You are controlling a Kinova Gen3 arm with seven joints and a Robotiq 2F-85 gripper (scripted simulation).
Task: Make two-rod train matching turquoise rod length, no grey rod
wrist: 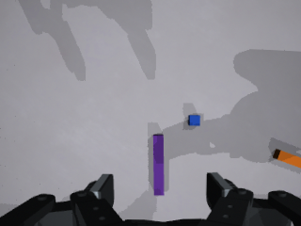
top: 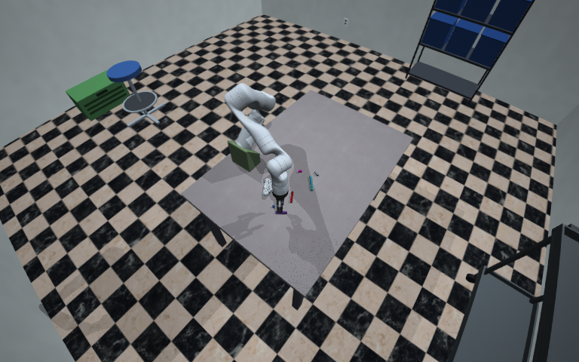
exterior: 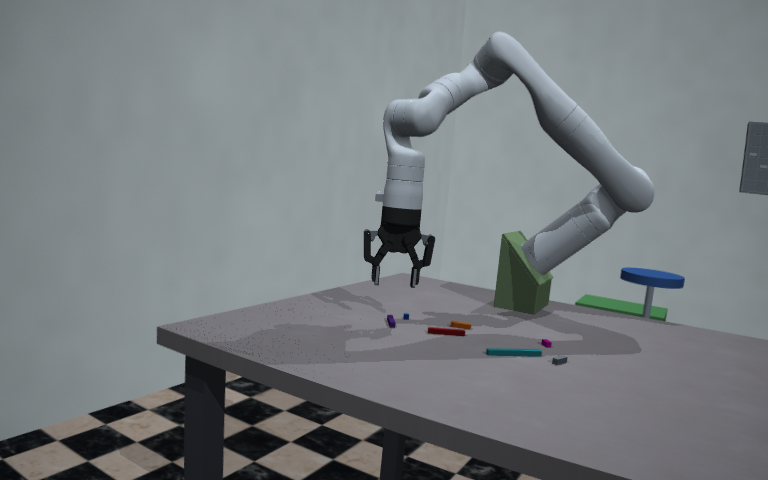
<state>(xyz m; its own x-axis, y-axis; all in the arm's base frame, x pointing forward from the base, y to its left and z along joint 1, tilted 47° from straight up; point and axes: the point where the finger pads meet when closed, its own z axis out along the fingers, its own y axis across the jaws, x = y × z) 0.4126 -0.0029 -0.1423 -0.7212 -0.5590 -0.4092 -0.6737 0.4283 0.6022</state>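
Observation:
My gripper [exterior: 395,284] [wrist: 160,186] is open and empty, above the table over the purple rod. The purple rod [exterior: 391,321] [wrist: 159,165] [top: 283,212] lies flat; in the wrist view it runs lengthwise between the two fingers' sides. The orange rod [exterior: 461,325] [wrist: 289,158] lies behind the red rod [exterior: 446,331] [top: 292,196] in the exterior view. The turquoise rod [exterior: 513,352] [top: 310,182] lies flat farther right. No rods lie end to end.
The small blue rod [exterior: 406,316] [wrist: 194,121] [top: 273,206] lies close beside the purple one. The magenta rod [exterior: 546,343] [top: 300,170] and the grey rod [exterior: 559,360] [top: 316,173] lie near the turquoise rod. The green arm base [exterior: 521,283] [top: 243,156] stands on the table.

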